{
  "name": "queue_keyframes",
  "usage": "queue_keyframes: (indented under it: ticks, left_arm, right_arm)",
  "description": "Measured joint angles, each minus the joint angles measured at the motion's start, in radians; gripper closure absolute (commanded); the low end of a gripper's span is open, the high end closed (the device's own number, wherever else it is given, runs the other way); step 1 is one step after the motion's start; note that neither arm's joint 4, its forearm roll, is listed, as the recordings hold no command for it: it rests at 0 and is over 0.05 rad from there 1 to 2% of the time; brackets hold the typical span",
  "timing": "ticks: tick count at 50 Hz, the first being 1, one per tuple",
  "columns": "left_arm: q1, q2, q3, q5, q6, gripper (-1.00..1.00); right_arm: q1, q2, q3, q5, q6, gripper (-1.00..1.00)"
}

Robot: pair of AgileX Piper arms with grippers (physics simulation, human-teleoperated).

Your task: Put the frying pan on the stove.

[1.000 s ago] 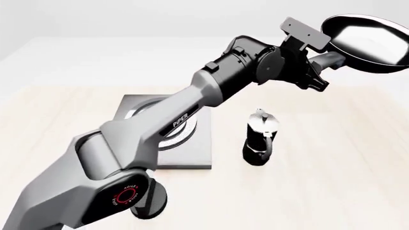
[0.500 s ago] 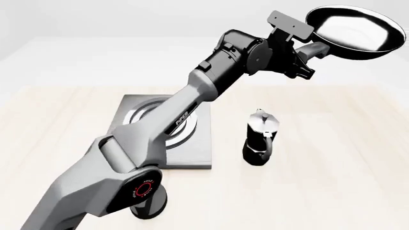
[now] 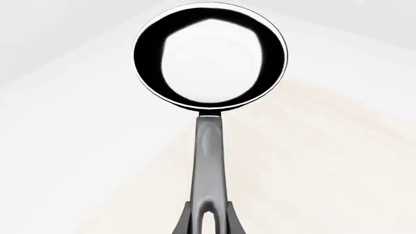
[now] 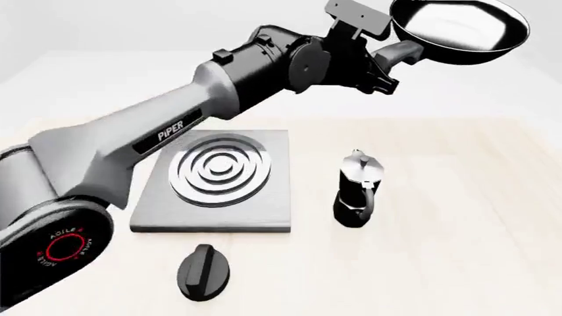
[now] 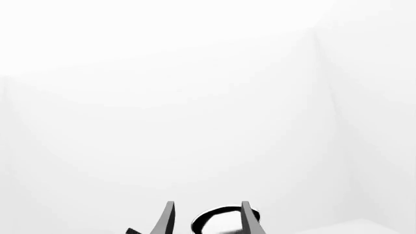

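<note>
Grey left arm (image 4: 167, 128) with white "PIPER" lettering, black wrist, red-ringed black joint cap.

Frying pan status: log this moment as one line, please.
left gripper: shut on frying pan handle | pan: airborne, not yet over stove | right gripper: open, empty

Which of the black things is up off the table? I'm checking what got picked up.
The frying pan, held by its handle in the left gripper. The moka pot and oval knob sit on the table.

Bright even light, washed-out white background, glare inside the frying pan (image 4: 460, 26), soft faint shadows, sharp render
</note>
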Motion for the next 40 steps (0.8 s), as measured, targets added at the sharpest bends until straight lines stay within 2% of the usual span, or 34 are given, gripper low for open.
queue_keyframes:
  ticks: [7,15,25,40]
  left_arm:
    - [0.015,-0.169,0.27,-0.109,-0.004,1.0]
    - [0.034,-0.295,0.462,-0.183,-0.008,1.0]
    - [0.062,-0.395,0.604,-0.234,-0.011,1.0]
    - [0.117,-0.518,0.755,-0.283,-0.015,1.0]
  right_arm:
    - [0.0,0.0,0.002,-0.001,-0.001,-1.0]
    - [0.002,0.0,0.002,0.0,-0.002,-1.0]
    - [0.002,0.0,-0.004,0.004,-0.003,-1.0]
    - [0.003,0.0,-0.014,0.012,-0.003,-1.0]
